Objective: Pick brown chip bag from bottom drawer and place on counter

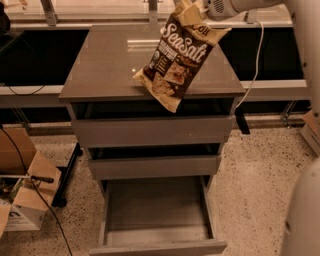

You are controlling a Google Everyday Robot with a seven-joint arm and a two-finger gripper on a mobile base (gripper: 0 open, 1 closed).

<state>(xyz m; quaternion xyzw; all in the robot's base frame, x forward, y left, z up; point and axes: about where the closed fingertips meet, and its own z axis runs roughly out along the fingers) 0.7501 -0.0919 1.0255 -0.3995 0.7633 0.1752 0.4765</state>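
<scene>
Hanging from the gripper [196,13] at the far right of the cabinet, the brown chip bag [177,55] is tilted, with its cream top end pinched up high and its lower corner dipping past the near edge of the counter [105,65]. The pincer is clamped on the bag's top end, and I judge the hold firm since the whole bag dangles from that one point. Most of the bag is over the right half of the counter. Whether its lower end touches the surface I cannot tell; it looks just above or barely brushing it.

Below, the bottom drawer [155,207] stands pulled out toward the near side, its grey floor showing nothing inside. The two upper drawers [150,131] are slightly ajar above it. A cardboard box [22,200] sits on the floor to the left, well apart from the cabinet.

As I judge it, the picking half is done: the bag is out of the drawer and at counter height. What is left is to bring the bag fully over the top, set it down flat away from the near edge, and let go.
</scene>
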